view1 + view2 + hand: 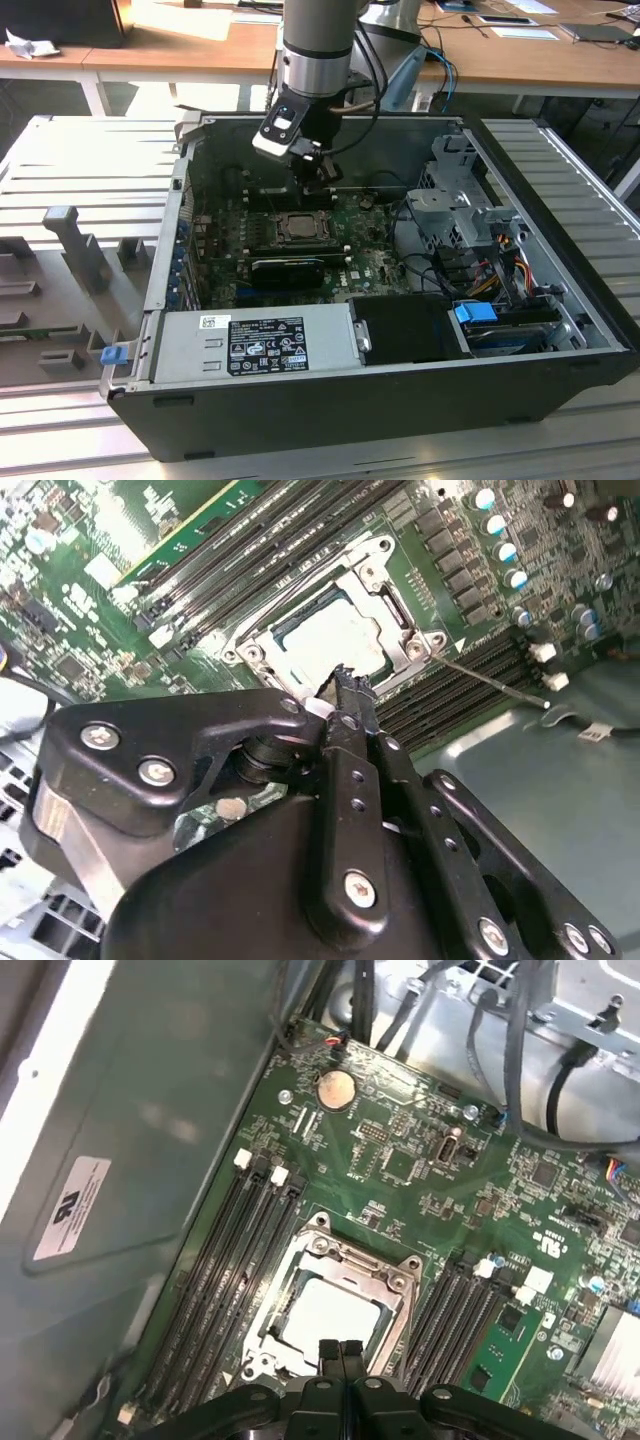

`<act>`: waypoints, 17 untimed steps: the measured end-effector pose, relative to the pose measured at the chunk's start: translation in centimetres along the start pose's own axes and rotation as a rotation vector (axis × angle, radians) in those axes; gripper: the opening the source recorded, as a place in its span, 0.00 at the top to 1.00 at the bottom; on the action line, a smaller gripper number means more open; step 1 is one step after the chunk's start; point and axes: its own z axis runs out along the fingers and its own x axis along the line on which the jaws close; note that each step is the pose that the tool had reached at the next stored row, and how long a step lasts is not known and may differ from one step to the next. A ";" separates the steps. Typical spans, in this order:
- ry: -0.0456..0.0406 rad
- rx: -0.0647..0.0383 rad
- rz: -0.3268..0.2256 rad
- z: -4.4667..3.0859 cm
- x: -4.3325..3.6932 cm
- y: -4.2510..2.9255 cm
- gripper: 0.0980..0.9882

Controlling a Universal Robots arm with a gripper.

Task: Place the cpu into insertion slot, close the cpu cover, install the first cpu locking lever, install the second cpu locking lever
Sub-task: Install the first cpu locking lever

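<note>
The cpu [330, 1312] lies in the insertion slot [282, 1305], framed by the cpu cover [345, 1257], between memory slot banks [225, 1260].

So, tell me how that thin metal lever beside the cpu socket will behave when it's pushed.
The locking lever is a slim bare wire rod, so likely light and springy rather than rigid. Its smooth round metal may let the gripper slide off. One end seems to meet the cpu cover, so it should pivot, not shift.
</note>
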 end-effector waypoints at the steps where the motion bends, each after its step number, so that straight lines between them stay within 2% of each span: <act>1: -0.0004 0.000 -0.031 0.00 0.00 0.00 0.99; 9: -0.0023 0.002 -0.182 0.00 0.00 0.00 0.99; 10: -0.0029 0.002 -0.225 0.00 0.00 0.00 0.99; 14: -0.0040 0.003 -0.309 0.00 0.00 0.00 0.99; 17: -0.0051 0.004 -0.394 0.00 0.00 0.00 0.99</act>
